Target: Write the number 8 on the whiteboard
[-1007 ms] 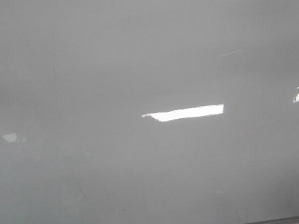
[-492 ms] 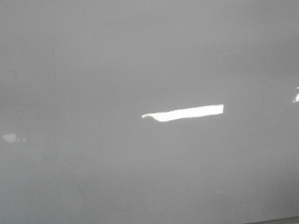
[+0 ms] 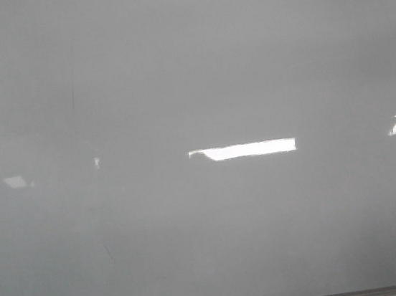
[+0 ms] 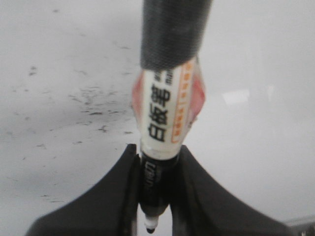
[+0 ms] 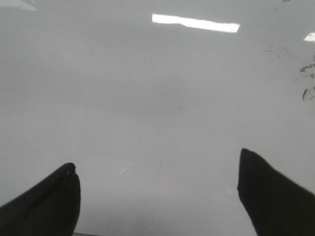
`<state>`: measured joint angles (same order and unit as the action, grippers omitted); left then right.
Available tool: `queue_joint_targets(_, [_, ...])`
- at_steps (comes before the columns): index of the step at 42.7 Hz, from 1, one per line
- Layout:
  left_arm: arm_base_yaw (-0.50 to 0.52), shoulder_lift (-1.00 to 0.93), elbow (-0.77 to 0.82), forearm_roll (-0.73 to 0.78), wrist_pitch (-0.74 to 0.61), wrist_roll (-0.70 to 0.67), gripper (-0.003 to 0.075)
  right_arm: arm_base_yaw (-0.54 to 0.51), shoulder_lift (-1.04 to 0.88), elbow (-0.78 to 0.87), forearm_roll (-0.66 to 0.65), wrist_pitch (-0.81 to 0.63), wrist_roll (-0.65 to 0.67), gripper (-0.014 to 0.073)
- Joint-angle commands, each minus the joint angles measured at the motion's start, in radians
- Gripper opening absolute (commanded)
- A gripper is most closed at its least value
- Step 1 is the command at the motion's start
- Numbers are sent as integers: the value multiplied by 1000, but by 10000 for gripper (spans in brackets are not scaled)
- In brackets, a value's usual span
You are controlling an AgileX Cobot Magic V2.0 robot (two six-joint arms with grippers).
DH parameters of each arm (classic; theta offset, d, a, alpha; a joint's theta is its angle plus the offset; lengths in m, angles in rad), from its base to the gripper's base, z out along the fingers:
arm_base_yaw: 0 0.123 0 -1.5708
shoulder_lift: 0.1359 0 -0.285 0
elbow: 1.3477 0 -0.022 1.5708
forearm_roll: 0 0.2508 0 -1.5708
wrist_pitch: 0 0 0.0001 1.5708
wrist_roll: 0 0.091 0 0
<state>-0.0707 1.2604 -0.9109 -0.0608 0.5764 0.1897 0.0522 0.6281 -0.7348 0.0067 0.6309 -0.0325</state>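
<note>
Setting: office or classroom type; glossy whiteboard (image 3: 187, 62) reflecting ceiling strip lights (image 3: 242, 150); exact kind undeterminable.

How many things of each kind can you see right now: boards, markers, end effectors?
Whiteboard: 1
Marker: 1, clamped in the left end effector
End effectors: 2, the right end effector open and holding nothing
Written figures on the board: 0 visible
Total: 4

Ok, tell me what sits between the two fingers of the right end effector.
Nothing. In the right wrist view the right end effector is open, and only bare whiteboard shows between its fingers.
</note>
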Motion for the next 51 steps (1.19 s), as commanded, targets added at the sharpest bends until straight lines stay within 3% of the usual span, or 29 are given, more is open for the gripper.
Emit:
queue_joint_targets(1, [-54,-29,-115,-2,138,71,-21,1,46,-79,-7,2,-7,662])
queue_joint_targets(8, [-147,-16,-215,-29,306,203,-20,2,143,-139,5,78,-7,662])
queue_joint_targets(14, [-234,9,-246,-115,363,339,-21,3,218,-166,18,95,-20,662])
queue_joint_targets(20, [-337,56,-255,-178,415,475,-21,23,297,-186,90,109,-122,662])
queue_joint_targets(32, [-562,111,-270,-179,417,560,-21,174,438,-247,294,220,-517,620])
queue_joint_targets(38, [-642,122,-270,-179,415,611,-21,261,486,-251,475,273,-763,559])
queue_joint_targets(44, [-696,122,-270,-179,414,638,-20,345,514,-256,639,299,-984,549])
queue_joint_targets(51, [-727,122,-270,-179,407,638,-21,464,530,-259,711,246,-1093,548])
